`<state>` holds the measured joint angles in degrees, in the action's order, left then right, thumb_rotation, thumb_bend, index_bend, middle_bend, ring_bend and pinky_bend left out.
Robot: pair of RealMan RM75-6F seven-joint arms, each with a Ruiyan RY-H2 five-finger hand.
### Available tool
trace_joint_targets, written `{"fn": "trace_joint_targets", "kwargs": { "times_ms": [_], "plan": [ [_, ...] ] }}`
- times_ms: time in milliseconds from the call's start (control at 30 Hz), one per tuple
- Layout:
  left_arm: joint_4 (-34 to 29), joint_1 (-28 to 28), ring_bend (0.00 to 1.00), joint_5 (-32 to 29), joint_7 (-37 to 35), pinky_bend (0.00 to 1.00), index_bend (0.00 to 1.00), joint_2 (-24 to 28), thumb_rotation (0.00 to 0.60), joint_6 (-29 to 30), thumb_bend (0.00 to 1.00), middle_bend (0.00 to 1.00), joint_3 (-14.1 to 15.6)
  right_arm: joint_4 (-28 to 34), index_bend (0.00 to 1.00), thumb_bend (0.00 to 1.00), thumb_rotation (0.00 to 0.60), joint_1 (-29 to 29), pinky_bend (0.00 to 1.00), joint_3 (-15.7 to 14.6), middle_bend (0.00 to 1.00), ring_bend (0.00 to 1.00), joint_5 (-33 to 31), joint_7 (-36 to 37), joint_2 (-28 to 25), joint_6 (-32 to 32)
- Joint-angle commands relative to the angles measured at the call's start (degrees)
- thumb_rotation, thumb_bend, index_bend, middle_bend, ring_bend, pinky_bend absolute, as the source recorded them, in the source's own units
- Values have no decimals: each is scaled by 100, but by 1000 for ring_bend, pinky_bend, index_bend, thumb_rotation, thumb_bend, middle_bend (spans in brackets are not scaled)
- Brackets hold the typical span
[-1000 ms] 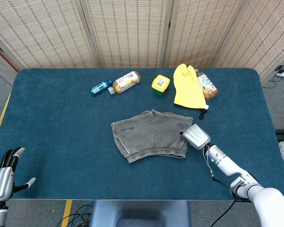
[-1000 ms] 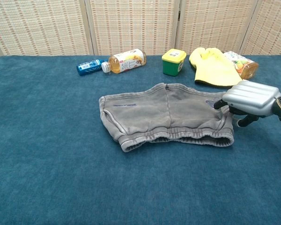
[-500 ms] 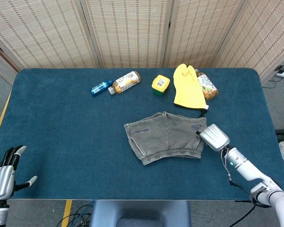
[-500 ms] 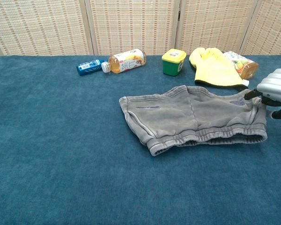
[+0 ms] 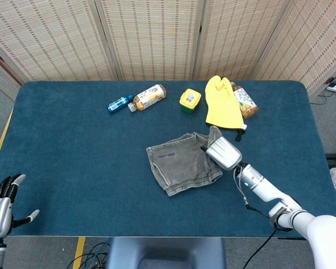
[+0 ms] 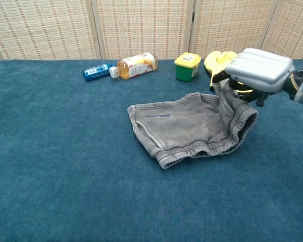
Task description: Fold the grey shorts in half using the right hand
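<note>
The grey shorts (image 5: 176, 162) (image 6: 177, 128) lie mid-table, their left half flat on the blue cloth. My right hand (image 5: 223, 153) (image 6: 258, 69) grips the right edge of the shorts and holds it lifted above the table, so that side curls up and over toward the left. My left hand (image 5: 1, 207) hangs at the table's near left corner, fingers spread, holding nothing; the chest view does not show it.
Along the far side lie a small blue bottle (image 5: 117, 103), a tea bottle (image 5: 149, 96), a green tub with a yellow lid (image 5: 190, 100), a yellow rubber glove (image 5: 223, 103) and a juice bottle (image 5: 245, 102). Wicker screens stand behind the table.
My right hand first dragged the shorts to the right, then rose and swung left with their right edge, lifting it off the table. The left hand stayed where it was.
</note>
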<state>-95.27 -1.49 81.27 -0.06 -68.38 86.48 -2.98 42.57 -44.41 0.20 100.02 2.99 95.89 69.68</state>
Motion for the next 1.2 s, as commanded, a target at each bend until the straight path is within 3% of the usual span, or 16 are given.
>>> {"fn": "trace_joint_targets", "kwargs": {
  "times_ms": [33,400,1033,1200],
  "plan": [
    [59,27,62,-24,-52,284,140,-12,600,3,168,116,9,-46,552,570,600,-206,1000,57,991,1000,103,27,166,40],
    [199,51,62,-87,-152,284,140,-32,600,-48,168,116,2,-246,552,562,600,-764,1000,54,991,1000,302,184,700,40],
    [261,91,62,-131,-208,284,140,-8,600,-74,168,116,-1,-869,551,556,600,-1223,1000,-258,983,1000,472,275,1447,-234],
    [266,110,63,-133,-231,284,140,9,600,-67,168,116,2,-815,449,540,600,-1289,1000,-238,971,1000,390,136,1565,-378]
  ]
}}
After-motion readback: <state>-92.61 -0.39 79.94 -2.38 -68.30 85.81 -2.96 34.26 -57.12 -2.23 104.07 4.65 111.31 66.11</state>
